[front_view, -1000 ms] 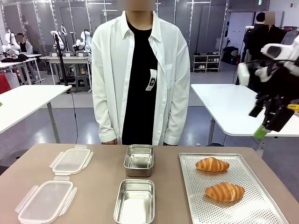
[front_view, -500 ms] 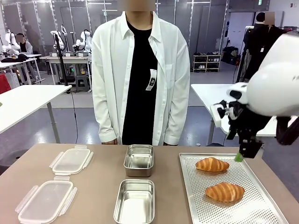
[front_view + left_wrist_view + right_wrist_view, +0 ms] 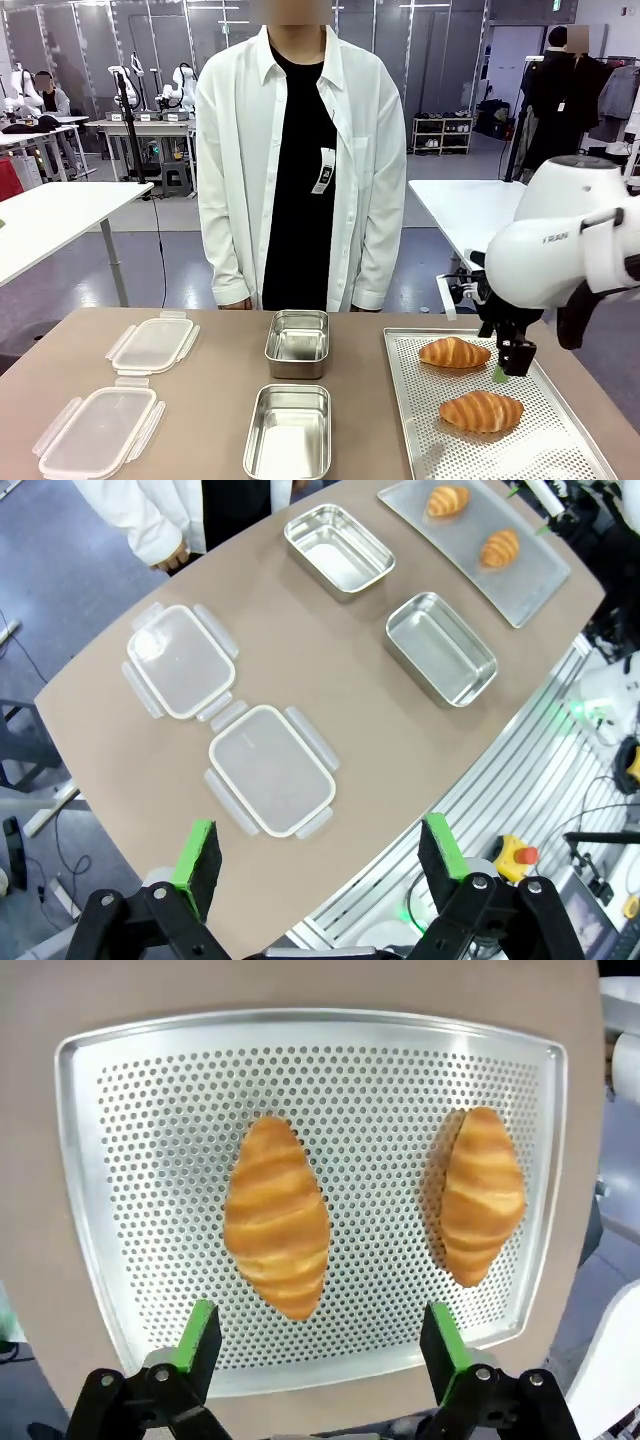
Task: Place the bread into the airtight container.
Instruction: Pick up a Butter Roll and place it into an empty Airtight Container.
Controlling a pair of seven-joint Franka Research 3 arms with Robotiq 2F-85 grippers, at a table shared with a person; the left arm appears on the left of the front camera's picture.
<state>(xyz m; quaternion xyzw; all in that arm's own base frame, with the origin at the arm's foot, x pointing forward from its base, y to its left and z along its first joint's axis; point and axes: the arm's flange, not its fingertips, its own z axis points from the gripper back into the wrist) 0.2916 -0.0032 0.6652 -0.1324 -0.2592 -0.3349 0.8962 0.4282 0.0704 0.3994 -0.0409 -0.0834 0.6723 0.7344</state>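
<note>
Golden croissant: lies on perforated tray
Right gripper: spread, above it
Left gripper: spread, empty

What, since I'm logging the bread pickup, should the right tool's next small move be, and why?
Probably lower the right tool onto the croissant between its open fingers: it hangs above the perforated tray, nothing gripped, fingers set across the croissant's width.
</note>
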